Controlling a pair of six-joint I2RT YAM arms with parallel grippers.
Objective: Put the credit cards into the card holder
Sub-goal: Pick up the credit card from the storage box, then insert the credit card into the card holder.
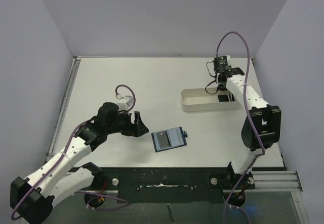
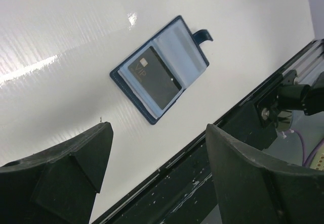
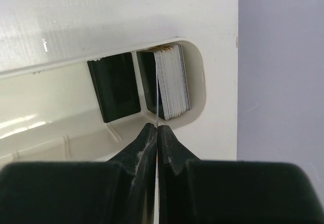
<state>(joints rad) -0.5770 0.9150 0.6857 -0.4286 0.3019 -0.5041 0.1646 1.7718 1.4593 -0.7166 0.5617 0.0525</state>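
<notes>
The card holder lies open near the middle of the surface, with one credit card on its left half. The left hand gapes just left. Only the right wrist view shows the tray holding a card stack and the right hand pinched on an edge-on card.

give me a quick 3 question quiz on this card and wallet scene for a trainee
1. True or false: the card holder lies folded shut.
2. Which gripper has its fingers wide apart? A) left gripper B) right gripper C) neither
3. Fill in: the stack of credit cards stands on edge inside the white ____.

Key: 1 false, it lies open with the VIP card on it; 2 A; 3 tray.
</notes>
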